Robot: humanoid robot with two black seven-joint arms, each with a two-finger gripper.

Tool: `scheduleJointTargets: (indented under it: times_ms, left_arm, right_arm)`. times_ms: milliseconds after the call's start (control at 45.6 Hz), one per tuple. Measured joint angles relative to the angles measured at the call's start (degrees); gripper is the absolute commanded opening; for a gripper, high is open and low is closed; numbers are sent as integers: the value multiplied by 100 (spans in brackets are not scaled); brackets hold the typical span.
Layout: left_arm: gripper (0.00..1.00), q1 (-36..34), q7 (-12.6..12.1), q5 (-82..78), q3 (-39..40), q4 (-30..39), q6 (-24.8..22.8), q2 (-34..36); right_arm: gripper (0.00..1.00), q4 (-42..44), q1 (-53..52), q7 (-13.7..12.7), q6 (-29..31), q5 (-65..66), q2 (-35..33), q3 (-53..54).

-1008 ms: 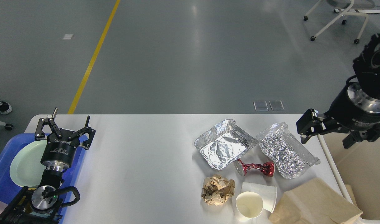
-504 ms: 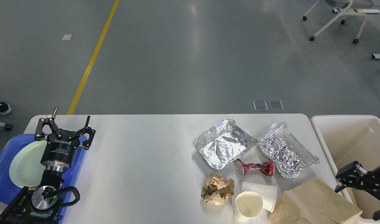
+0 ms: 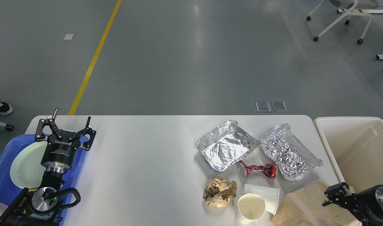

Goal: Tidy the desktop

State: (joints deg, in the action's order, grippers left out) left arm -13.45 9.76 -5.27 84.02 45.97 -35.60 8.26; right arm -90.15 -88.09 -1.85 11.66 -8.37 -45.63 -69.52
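The white desktop [image 3: 141,163] holds litter on its right half: an open foil tray [image 3: 226,146], a crumpled foil bag [image 3: 288,152], a crushed red can [image 3: 257,169], a ball of brown paper [image 3: 219,192], two white paper cups [image 3: 251,207], one upright and one on its side, and a flat brown paper bag [image 3: 304,207]. My left gripper [image 3: 71,117] stands open and empty over the desktop's far left, above the blue tray's edge. My right gripper [image 3: 335,194] sits low at the front right, over the paper bag's right end; its fingers look dark and small.
A blue plastic tray [image 3: 3,185] with a pale green plate [image 3: 26,163] lies at the left edge. A cream bin [image 3: 357,150] stands just off the desktop's right side. A wheeled chair base [image 3: 338,22] is on the floor far right.
My right arm has dropped from high beside the foil bag, down past the bin, to the front right corner. The left arm and the litter have not moved.
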Motion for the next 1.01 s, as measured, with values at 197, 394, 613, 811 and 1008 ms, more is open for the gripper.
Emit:
scheduleJointTargets:
  times_ms: [197, 394, 613, 811, 1008]
  left_arm:
    - [96, 0, 0, 0, 0, -3, 0, 0]
    - [96, 0, 0, 0, 0, -4, 0, 0]
    - [96, 0, 0, 0, 0, -4, 0, 0]
    - [96, 0, 0, 0, 0, -4, 0, 0]
    - [96, 0, 0, 0, 0, -4, 2, 0]
  right_arm:
    - [100, 278, 614, 1, -328, 5, 221, 226]
    - [99, 515, 1006, -13, -480, -91, 309, 549]
    - [88, 1213, 2121, -17, -1045, -200, 862, 1261]
    - [24, 1330, 2339, -41, -1077, -895, 876, 1522]
    - [0, 1304, 2326, -49, -1015, -1255, 765, 1504]
